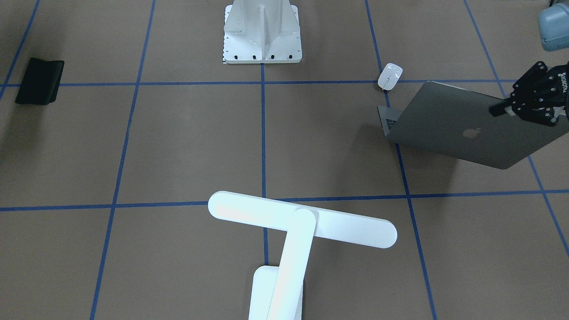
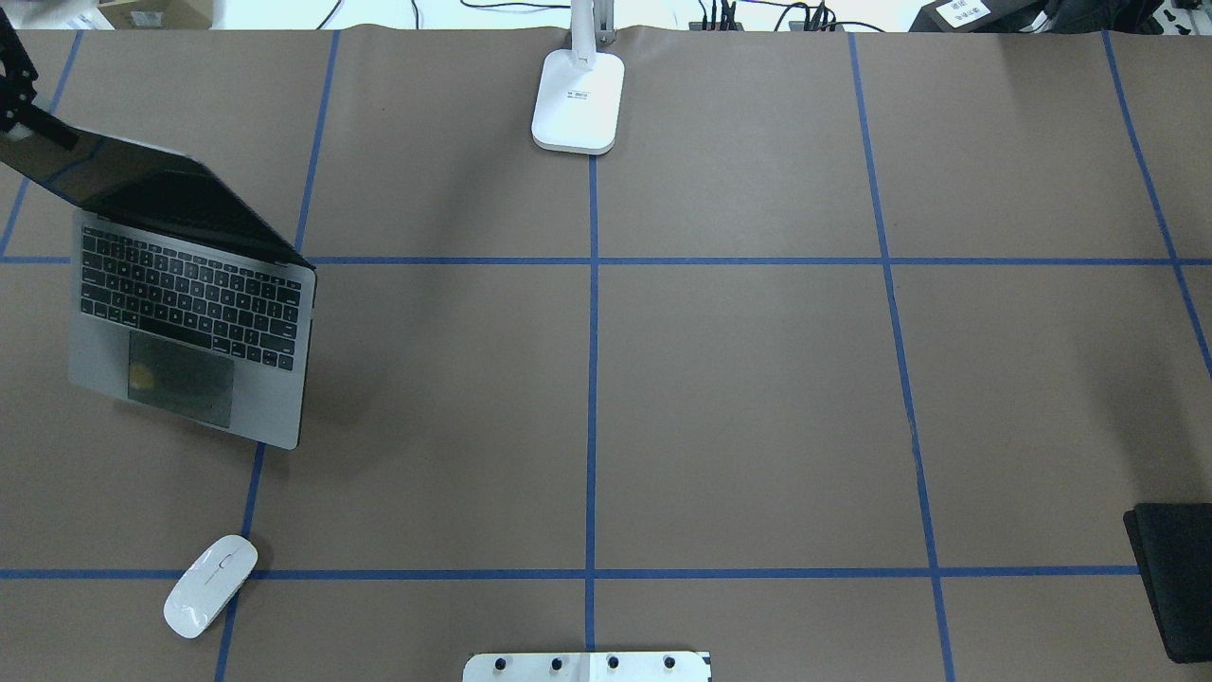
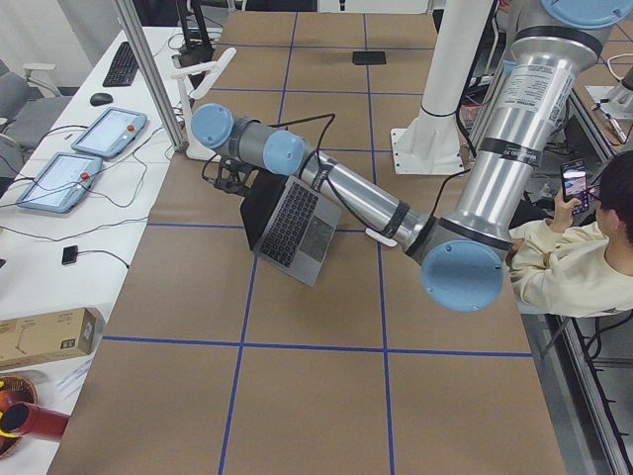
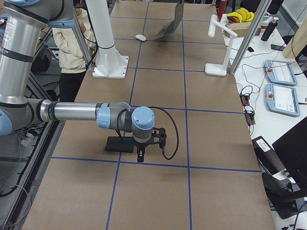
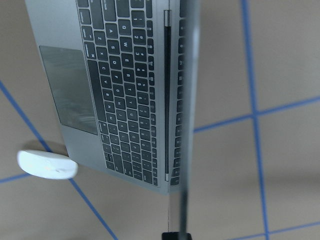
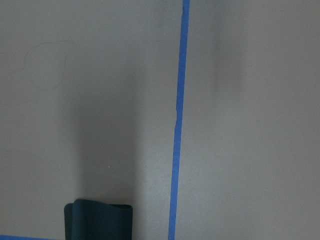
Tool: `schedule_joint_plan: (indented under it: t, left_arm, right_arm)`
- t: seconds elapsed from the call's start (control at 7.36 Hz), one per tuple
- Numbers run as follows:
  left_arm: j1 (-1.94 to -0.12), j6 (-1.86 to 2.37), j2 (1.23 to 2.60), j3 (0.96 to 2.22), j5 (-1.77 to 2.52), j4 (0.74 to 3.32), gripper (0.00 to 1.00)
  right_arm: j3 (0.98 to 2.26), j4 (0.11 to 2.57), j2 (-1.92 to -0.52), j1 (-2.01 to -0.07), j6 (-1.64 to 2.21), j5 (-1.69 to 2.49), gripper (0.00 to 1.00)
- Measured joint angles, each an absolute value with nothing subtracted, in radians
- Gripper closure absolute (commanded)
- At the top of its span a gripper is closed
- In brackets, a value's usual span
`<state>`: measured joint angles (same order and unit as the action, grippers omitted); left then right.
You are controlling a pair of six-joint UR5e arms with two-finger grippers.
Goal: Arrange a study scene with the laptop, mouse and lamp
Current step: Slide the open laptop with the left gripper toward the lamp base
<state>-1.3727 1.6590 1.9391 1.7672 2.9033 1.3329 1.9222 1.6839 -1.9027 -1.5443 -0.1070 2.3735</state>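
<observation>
Overhead exterior: open laptop (image 2: 189, 313) is held up over counter (image 2: 739, 379) left, lid edge pinched by left gripper (image 2: 52, 134) fingers. Mouse (image 2: 210, 585) lower left, lamp (image 2: 578, 99) top centre. Right gripper (image 4: 140, 156) fingers: cannot tell.

Overhead, the lamp (image 2: 578, 99) loses its head past the top edge; the black mat (image 2: 1174, 587) runs offscreen.

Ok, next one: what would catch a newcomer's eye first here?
The left gripper pinches the lid of the open laptop at the left end of the table. Then the white lamp at the middle of the far edge, and the mouse lying just robot-side of the laptop.
</observation>
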Motion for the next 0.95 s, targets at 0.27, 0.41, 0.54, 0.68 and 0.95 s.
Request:
schedule_joint_plan:
  t: [0.27,0.41,0.54,0.68,0.95]
  left_arm:
    - [-1.326,1.777,2.047,1.740,2.881,1.335,1.00]
    - [-1.286,1.842,2.094,1.731,2.849,1.343,1.00]
    - [-1.252,1.912,2.130,1.714,2.821,1.378,1.00]
    - [-1.226,1.997,2.162,1.678,2.796,1.453,1.00]
    - [-1.156,2.204,2.226,1.567,2.696,1.701,1.00]
  right_arm:
    - [1.917,1.684,-1.899,-1.542,-0.111,2.365,0.00]
    - [1.914,1.684,-1.898,-1.539,-0.112,2.363,0.00]
    - [1.911,1.684,-1.896,-1.536,-0.112,2.363,0.00]
    - [1.909,1.684,-1.895,-1.534,-0.112,2.362,0.00]
    - [1.908,1.684,-1.895,-1.533,-0.112,2.362,0.00]
